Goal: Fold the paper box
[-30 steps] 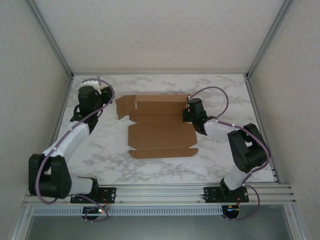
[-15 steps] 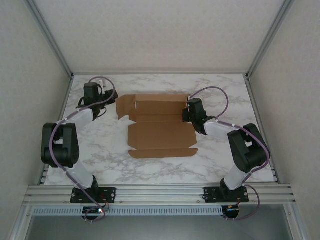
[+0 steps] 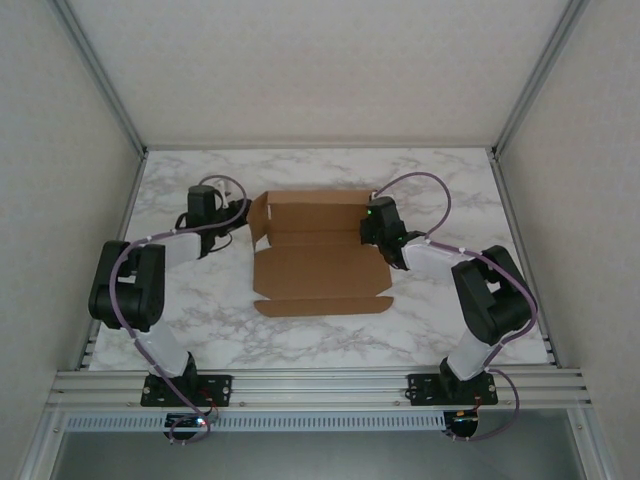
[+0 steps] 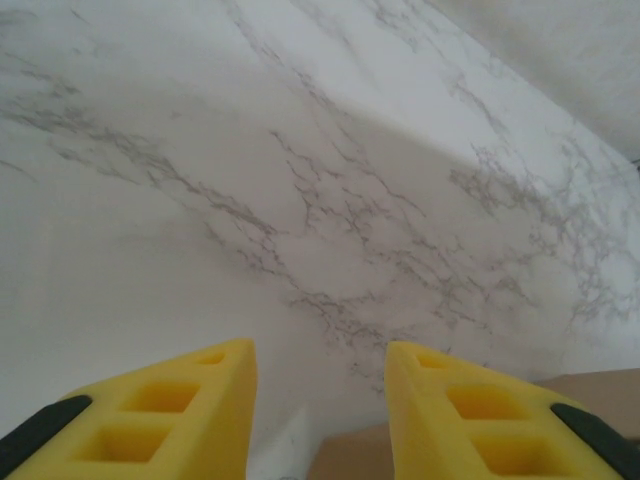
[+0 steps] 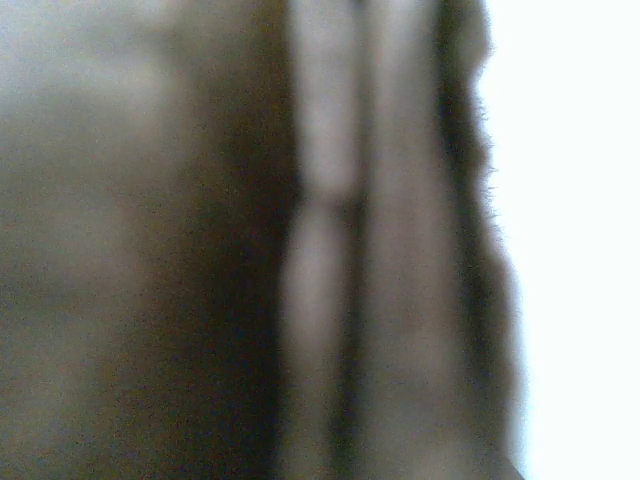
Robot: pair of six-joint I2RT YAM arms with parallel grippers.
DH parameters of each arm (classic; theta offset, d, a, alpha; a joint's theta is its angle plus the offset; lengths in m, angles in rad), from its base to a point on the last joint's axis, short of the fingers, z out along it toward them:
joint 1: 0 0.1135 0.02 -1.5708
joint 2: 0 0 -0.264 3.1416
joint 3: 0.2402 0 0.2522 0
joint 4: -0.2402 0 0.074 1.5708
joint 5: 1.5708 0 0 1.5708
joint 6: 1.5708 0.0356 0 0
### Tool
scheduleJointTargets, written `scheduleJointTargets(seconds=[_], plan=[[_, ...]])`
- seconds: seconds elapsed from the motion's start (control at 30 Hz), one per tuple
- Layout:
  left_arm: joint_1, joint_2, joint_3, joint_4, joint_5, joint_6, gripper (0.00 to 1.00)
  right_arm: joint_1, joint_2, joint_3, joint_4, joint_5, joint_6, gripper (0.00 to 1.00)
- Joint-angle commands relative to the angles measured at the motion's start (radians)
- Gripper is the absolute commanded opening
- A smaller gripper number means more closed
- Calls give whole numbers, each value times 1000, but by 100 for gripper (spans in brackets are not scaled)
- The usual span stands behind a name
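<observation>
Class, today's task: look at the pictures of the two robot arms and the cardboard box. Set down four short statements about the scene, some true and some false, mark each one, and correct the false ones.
1. The paper box lies on a marble-patterned table. True.
2. The box is folded shut, lid down. False: it lies open, its panels mostly spread flat.
3. The left gripper has yellow fingers that stand apart, with the table seen between them. True.
4. The right gripper is at the box's left edge. False: it is at the box's right edge; the left gripper is at the left side.
</observation>
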Motion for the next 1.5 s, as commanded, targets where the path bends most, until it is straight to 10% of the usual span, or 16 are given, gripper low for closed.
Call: scheduleJointTargets(seconds=[0.0, 0.7, 1.47], plan=[[-29, -3, -19, 45, -73, 2, 38, 36, 39, -1, -140, 46, -5, 0], [-148, -182, -121, -14, -494, -84, 45, 47, 34, 10, -181, 126, 51, 0], [-152, -249, 18, -400, -272, 198, 45, 31, 71, 39, -181, 63, 7, 0]])
